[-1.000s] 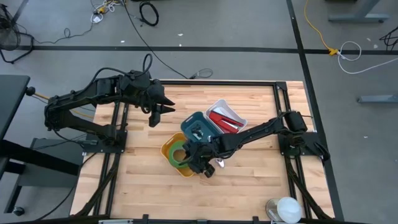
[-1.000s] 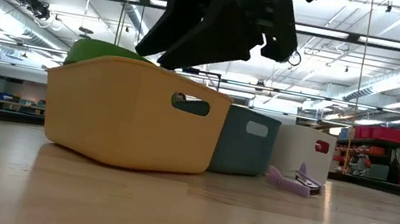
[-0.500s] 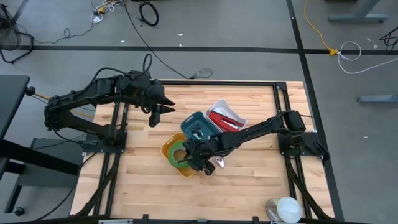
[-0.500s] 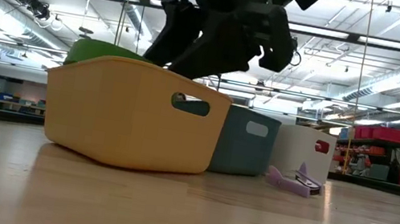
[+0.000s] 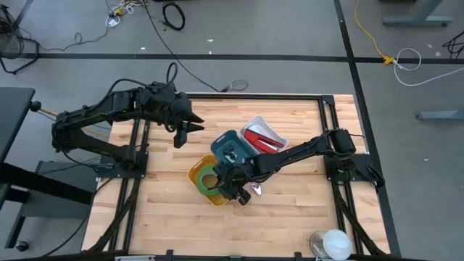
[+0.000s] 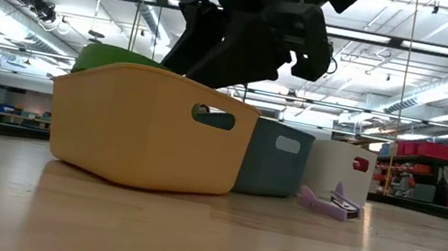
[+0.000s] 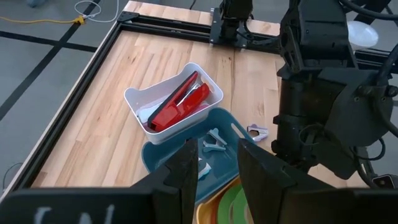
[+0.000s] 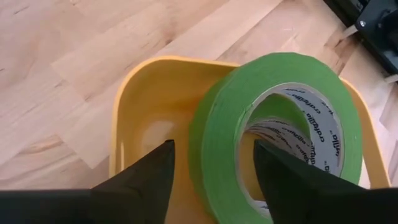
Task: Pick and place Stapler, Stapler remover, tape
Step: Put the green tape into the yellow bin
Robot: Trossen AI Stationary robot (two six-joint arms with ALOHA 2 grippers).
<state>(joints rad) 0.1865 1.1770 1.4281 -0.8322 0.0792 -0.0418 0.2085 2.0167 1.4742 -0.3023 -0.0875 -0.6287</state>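
Observation:
A green tape roll (image 8: 217,124) stands tilted in the yellow bin (image 8: 124,124), leaning on its wall, and its top shows above the rim (image 6: 112,57). My right gripper (image 8: 212,146) is open above the bin (image 5: 196,174); one finger is outside the roll and one is in its hole. The red stapler (image 7: 177,106) lies in the white bin (image 5: 275,134). One stapler remover (image 7: 214,142) lies in the blue bin (image 5: 217,145). A purple one (image 6: 330,202) lies on the table. My left gripper (image 5: 190,129) hangs open and empty at the far left. My right gripper comes from above, slanting down, astride the roll's near wall (image 8: 205,162). Yellow bin floor shows between the outer finger (image 8: 143,180) and the roll. Whether the finger in the hole (image 8: 292,180) touches the roll, I cannot tell.
The three bins stand close together in a slanting row at the table's middle. Bare wood lies on the near side and the left. The black frame rail (image 5: 326,145) runs along the table's edges, and a white object (image 5: 333,243) sits at the near right corner.

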